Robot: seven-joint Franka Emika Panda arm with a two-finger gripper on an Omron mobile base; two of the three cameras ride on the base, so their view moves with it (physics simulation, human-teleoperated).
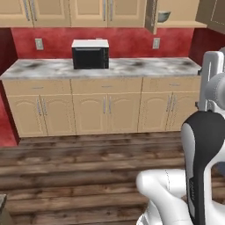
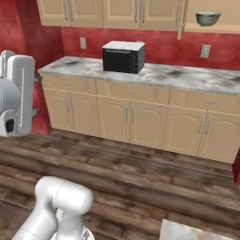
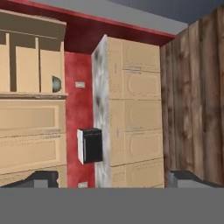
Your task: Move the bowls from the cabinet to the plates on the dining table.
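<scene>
Tool [image 3: 112,179] wide apart; bowl [image 2: 208,18] in cab.

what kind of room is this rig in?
A rendered home kitchen, by the look of it: a black microwave on a marble counter, tan base cabinets under it, and an open wall cabinet holding a grey-green bowl. Red walls, wood plank floor.

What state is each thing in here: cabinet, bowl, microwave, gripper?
Cabinet: door open, shelf exposed.
Bowl: upright on the cabinet shelf, untouched.
Microwave: door closed, on the counter.
Gripper: open, empty, far from the bowl.
</scene>
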